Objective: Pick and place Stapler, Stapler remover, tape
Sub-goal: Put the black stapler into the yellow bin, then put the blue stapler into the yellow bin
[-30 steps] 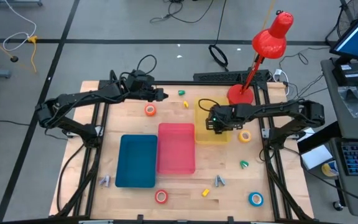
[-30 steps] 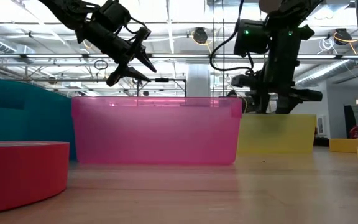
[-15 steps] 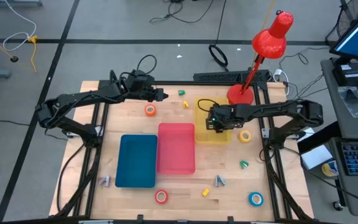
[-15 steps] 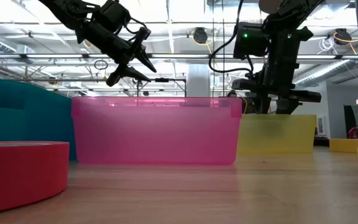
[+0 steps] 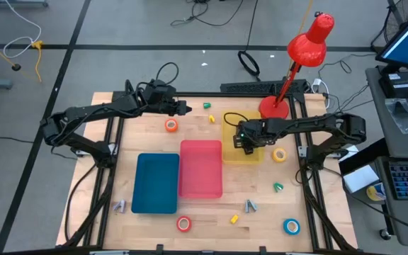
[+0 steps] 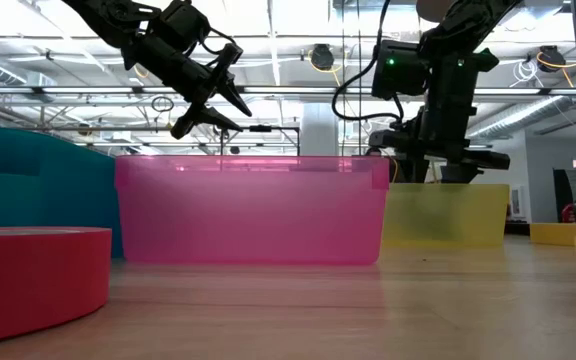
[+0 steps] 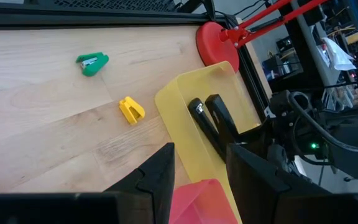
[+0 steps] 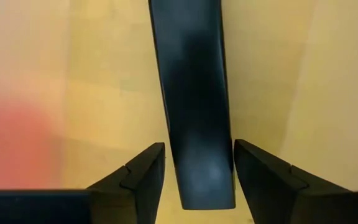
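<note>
A black stapler (image 8: 194, 99) is being seen lying flat inside the yellow bin (image 5: 258, 156), its long axis running straight away from the right gripper (image 8: 194, 177) and its near end sitting between the parted fingers (image 8: 135, 180). No contact is being made, as far as can be judged. The left gripper (image 5: 184, 108) is being held partly open, empty, above the table's far left part.
</note>
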Controlling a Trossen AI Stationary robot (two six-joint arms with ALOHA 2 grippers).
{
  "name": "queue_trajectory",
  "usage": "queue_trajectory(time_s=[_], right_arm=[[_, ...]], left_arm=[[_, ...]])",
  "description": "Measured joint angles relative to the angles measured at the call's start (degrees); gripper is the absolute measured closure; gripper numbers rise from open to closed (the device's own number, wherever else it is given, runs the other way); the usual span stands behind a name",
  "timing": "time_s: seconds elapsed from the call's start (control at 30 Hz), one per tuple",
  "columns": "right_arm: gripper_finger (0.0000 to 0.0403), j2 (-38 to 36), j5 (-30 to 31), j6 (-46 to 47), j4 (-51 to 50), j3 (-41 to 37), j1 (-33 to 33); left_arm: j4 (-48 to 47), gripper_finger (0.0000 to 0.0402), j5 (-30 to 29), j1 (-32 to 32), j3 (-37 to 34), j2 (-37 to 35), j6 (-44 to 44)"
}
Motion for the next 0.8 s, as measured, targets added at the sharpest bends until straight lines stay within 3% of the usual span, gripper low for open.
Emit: queue_trajectory(time_s=[0.33, 0.8], right_arm=[[0.0206, -2.92, -1.8, -2.49, -1.48, 0.04, -0.04], [0.0227, -18.7, -4.85, -9.02, -5.95, 0.04, 1.59]], left_arm=[[-0.04, 0.0256, 0.15, 0.0, 0.0, 0.0, 2.68], [-0.17, 0.0256, 3.48, -1.53, -0.02, -0.02, 8.21]])
